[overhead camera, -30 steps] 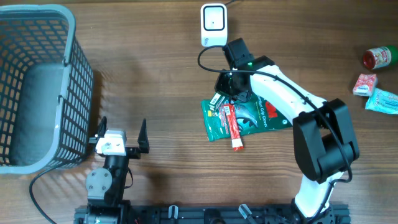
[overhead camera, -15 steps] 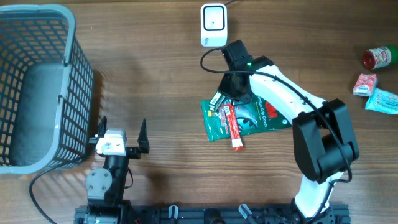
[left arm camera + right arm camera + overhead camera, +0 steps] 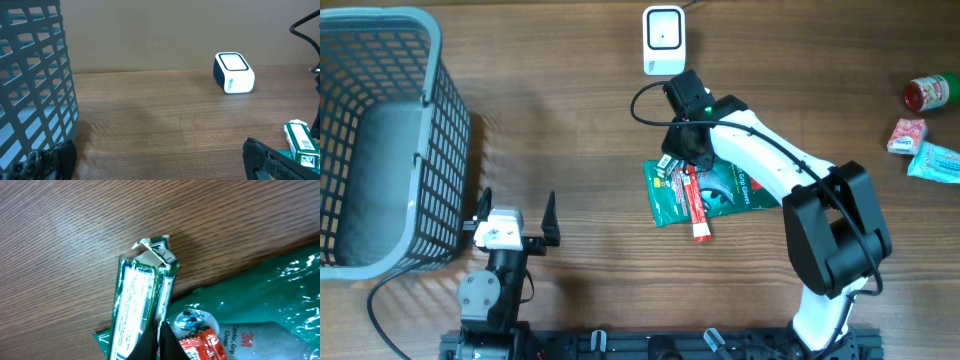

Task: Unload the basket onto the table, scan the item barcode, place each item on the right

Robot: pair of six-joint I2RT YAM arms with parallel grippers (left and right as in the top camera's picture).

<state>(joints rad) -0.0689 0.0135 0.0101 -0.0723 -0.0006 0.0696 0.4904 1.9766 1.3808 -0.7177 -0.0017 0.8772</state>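
Right arm swung a little left, jaws now closed

Right gripper [image 3: 682, 150] sits further left than a second back, and its tips have come together; nothing else on the wooden table [image 3: 570, 130] has shifted. Far left: grey basket [image 3: 432, 70], upright; just beside it, at the near edge, left gripper [image 3: 518, 202] with fingers spread wide, holding nothing. Top centre: white scanner [image 3: 663, 38], apart from the pile below it. Pile: green-and-white box [image 3: 667, 160] lying flat, one end torn open, its lower part over the corner of a green glove packet [image 3: 665, 205]; red tube [image 3: 697, 208] lies across that packet. Right gripper's tips are pressed together at the box's edge beside the packet; cannot tell whether anything is pinched between them. Far right: red jar [image 3: 930, 92], pink packet [image 3: 907, 135], teal packet [image 3: 935, 162], close together.
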